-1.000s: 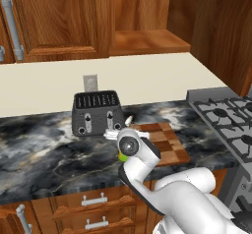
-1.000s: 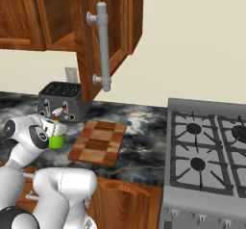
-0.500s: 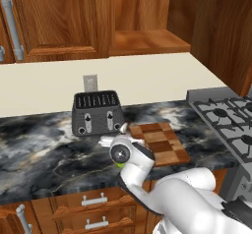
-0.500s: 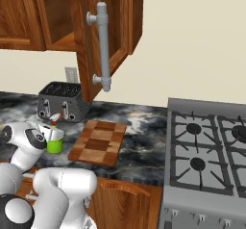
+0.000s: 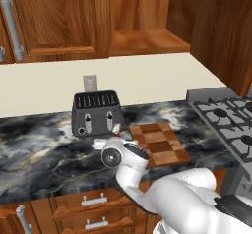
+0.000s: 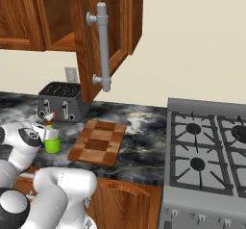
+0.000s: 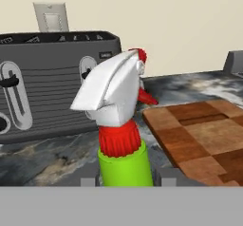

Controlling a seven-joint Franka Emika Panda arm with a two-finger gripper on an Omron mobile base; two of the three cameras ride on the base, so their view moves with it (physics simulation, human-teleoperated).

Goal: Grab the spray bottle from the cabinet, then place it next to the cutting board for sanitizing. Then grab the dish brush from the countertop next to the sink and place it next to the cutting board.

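The spray bottle (image 7: pixel 124 163), with a green body, red collar and white head, is held upright just above the countertop (image 6: pixel 139 127). It is just left of the checkered cutting board (image 6: pixel 98 141), in front of the toaster. My gripper (image 7: pixel 127 182) sits low around the green body, one fingertip (image 7: pixel 88 182) on each side. In the right base view the spray bottle (image 6: pixel 52 144) is a short way from the board's left edge. The cabinet door (image 6: pixel 96 31) hangs open. The dish brush and the sink are out of view.
A dark toaster (image 5: pixel 97 112) stands at the wall right behind the bottle. A gas stove (image 6: pixel 206 146) adjoins the counter on the right. The open cabinet door's long bar handle (image 6: pixel 103 45) juts out above the board. Bare countertop (image 5: pixel 39 149) stretches to the left.
My hand has come down with the spray bottle, from above the counter to just above its surface left of the board. The jaws are still closed on the bottle.
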